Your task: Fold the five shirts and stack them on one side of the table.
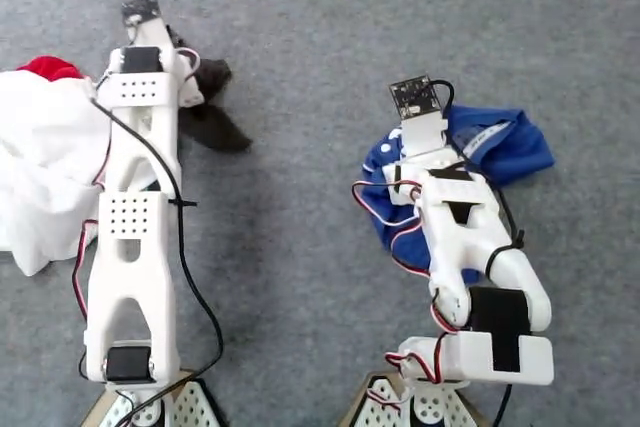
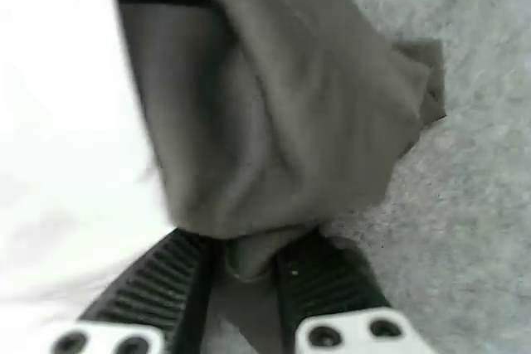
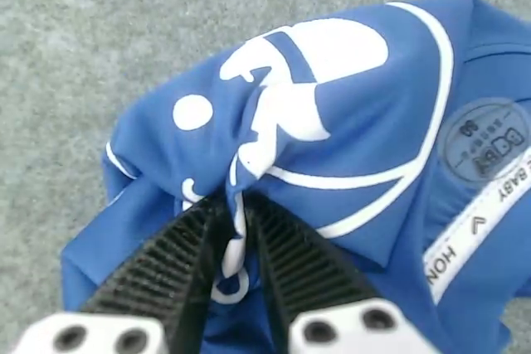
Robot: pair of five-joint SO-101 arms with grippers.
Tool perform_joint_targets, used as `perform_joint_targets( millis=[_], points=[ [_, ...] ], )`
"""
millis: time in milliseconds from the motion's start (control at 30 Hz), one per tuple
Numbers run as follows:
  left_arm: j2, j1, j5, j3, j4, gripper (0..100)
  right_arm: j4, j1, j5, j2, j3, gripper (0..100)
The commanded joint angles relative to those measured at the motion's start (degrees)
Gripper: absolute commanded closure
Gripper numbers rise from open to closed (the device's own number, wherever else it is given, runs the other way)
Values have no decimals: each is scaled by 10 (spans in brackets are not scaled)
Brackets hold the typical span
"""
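Looking down over the grey felt table (image 1: 300, 277), we see two white arms side by side, their bases cut off at the near edge.

Closest to us, the right arm (image 1: 470, 237) lies across the blue shirt (image 1: 505, 147) and hides much of it. The cloth bulges out in a crumpled heap beside and just beyond the wrist, right of the table's middle. From the wrist camera, the right gripper (image 3: 236, 205) has its ribbed black jaws drawn nearly together, pinching a raised fold of blue fabric printed with white shapes. The fold covers the gap between the tips.

Farther away, the left arm (image 1: 135, 217) stretches toward the far left corner. The left gripper (image 2: 249, 259) also has its jaws narrowed to a slit, clamping a bunched edge of the dark grey shirt (image 2: 274, 105). From above, most of that shirt is tucked under the wrist, with only two dark lobes showing to the arm's right.

A white shirt (image 1: 45, 157) lies heaped at the left edge, partly under the left arm and cut off by the frame. We cannot tell how many garments the heap holds.

Beyond it a red cloth (image 1: 45, 68) peeks out, too little showing to make out its shape.
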Motion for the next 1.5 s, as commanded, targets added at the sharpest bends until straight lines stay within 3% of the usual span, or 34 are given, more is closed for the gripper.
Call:
perform_joint_targets(
  millis=[0,233,533,833,1133,1267,1367,1467],
  points=[
    [-76,-17,-11,-74,34,971,-6,5,4,-7,3,984],
    [-245,-52,-70,-78,40,971,-6,5,4,-7,3,984],
    [-432,-245,-70,-78,69,971,-6,5,4,-7,3,984],
    [-410,-418,-66,-75,83,971,-6,5,4,-7,3,984],
    [-294,-463,-71,-4,103,965,-4,0,4,6,-9,984],
    [-287,-479,-83,89,103,816,37,-26,4,5,-40,984],
    [-308,-498,-69,137,103,695,127,-50,4,-2,-109,984],
    [-341,-527,-28,153,103,662,221,-88,4,-24,-197,984]
  ],
)
